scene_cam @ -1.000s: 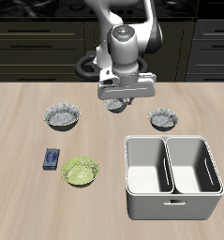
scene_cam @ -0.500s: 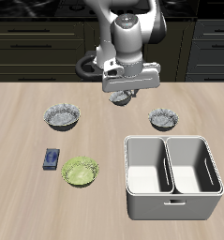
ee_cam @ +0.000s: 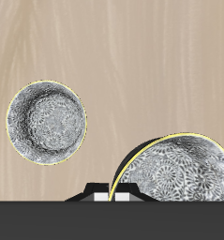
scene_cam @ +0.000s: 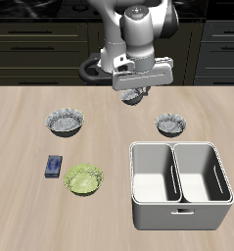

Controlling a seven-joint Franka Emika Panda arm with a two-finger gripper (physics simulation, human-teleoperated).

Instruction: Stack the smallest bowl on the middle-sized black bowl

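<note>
My gripper [scene_cam: 135, 93] is shut on the rim of the smallest bowl [scene_cam: 134, 97] and holds it in the air above the table's back part. In the wrist view the held bowl [ee_cam: 171, 169] shows large and close beside the gripper [ee_cam: 116, 195]. The middle-sized black bowl [scene_cam: 171, 124] stands on the table, nearer the front edge than the gripper and off to one side, behind the white bin. It also shows in the wrist view [ee_cam: 48, 122], upright and empty.
The largest dark bowl [scene_cam: 66, 122] stands on the table's other side. A yellow-green bowl [scene_cam: 84, 179] and a small blue object [scene_cam: 54, 167] lie nearer the front. A white two-compartment bin [scene_cam: 179, 200] stands at the front. A dark round object [scene_cam: 90, 69] sits at the back.
The gripper has risen with the smallest bowl in it and moved sideways toward the middle-sized bowl. The things on the table have not moved.
</note>
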